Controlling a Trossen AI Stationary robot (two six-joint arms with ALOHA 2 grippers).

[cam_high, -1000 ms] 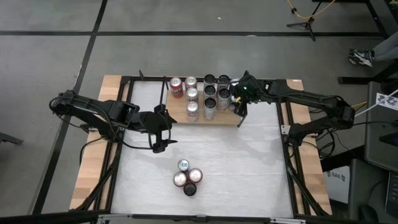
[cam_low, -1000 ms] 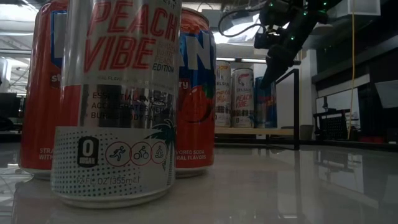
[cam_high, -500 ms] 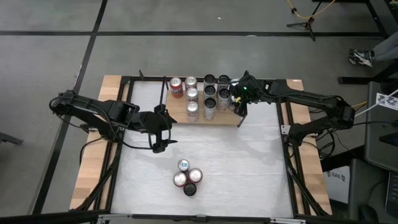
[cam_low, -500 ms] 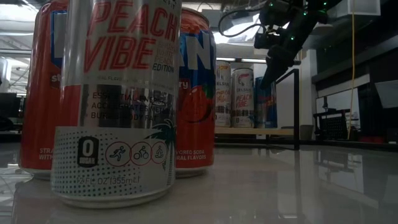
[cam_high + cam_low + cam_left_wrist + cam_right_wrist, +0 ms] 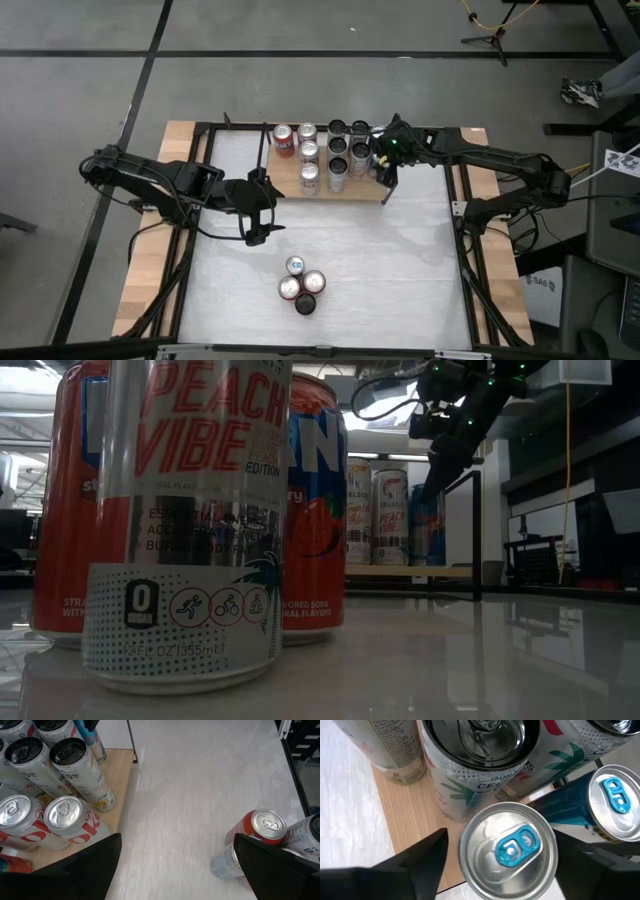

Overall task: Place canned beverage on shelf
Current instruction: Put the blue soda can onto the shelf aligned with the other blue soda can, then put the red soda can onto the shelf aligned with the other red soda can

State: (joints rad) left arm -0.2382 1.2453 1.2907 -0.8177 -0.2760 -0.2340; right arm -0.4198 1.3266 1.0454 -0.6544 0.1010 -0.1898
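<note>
Here the blue-tabbed can (image 5: pixel 507 851) stands on the shelf (image 5: pixel 362 188) at its three-o'clock end, and our right gripper (image 5: pixel 500 865) straddles it with fingers parted, seemingly letting go. Next we should lift clear; the left gripper (image 5: pixel 258 215) waits wide open at nine o'clock of the shelf, with the loose cans (image 5: pixel 302 284) at six o'clock.

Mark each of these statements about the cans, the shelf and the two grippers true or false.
1. The right gripper is at the shelf, its fingers either side of a blue-tabbed can. True.
2. The left gripper holds a can. False: it is open and empty, over the white table.
3. Four cans stand grouped on the table near the front edge. True.
4. The shelf is bare. False: several cans already stand on it.
5. The blue-tabbed can lies on its side. False: it is upright.
</note>
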